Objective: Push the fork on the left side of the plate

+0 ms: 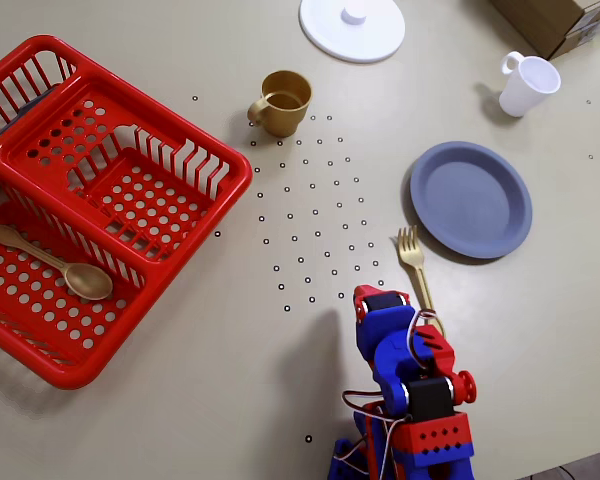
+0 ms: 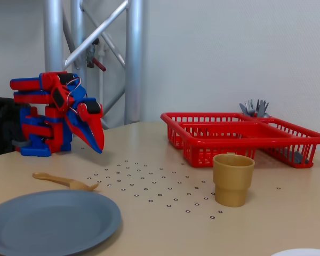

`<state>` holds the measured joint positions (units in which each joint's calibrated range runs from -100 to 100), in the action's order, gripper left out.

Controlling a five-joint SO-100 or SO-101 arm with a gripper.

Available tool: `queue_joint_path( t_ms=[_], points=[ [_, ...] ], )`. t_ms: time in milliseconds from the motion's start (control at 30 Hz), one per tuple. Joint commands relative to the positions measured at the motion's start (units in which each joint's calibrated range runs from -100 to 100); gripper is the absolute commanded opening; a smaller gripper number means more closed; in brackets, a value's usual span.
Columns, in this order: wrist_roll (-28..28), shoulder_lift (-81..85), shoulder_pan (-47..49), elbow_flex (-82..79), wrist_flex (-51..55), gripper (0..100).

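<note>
So far we judge the push as barely begun, or just about to begin. In the overhead view the fork (image 1: 416,268) lies flat on the surface (image 1: 230,400), tines pointing to the far side, handle running back toward the arm. Its tines sit just beside the plate (image 1: 471,198), off the plate's lower-left rim, apart from it as far as we can see. So the fork is already on the left of the plate in that view, but low and angled, not squarely alongside.

We see the end effector (image 1: 380,300) just left of the fork handle in the overhead view, near its rear end. In the fixed view the end effector (image 2: 98,145) points down at the surface with its tip above it, and the fork (image 2: 64,181) lies nearer the camera, beside the plate (image 2: 48,221). We can't confirm contact with the fork from either view. The fingers read as together, holding nothing.

What's left, in our judgement: get the tip down against the handle, then slide the fork toward the far side until it lies next to the plate's left edge.

Clutter is clear of the path: gold cup (image 1: 282,101), white mug (image 1: 527,84), white lid (image 1: 352,26) and the red basket (image 1: 90,200) with a gold spoon (image 1: 55,263) all sit well apart.
</note>
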<state>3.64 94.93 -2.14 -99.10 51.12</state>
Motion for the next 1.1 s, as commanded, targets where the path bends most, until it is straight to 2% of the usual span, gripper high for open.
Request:
queue_joint_path(
  t_ms=[0,300,533,767,967,1067],
  points=[
    [-0.10,0.84,-0.80,-0.81,0.27,0],
    [2.88,0.84,1.06,-0.81,0.35,0],
    [2.05,0.84,0.49,-0.81,0.35,0],
    [4.69,0.33,3.00,-0.09,0.91,0],
    [0.93,-9.73,0.92,11.24,-0.38,0],
    [1.51,-18.52,-0.88,19.68,0.19,0]
  ],
)
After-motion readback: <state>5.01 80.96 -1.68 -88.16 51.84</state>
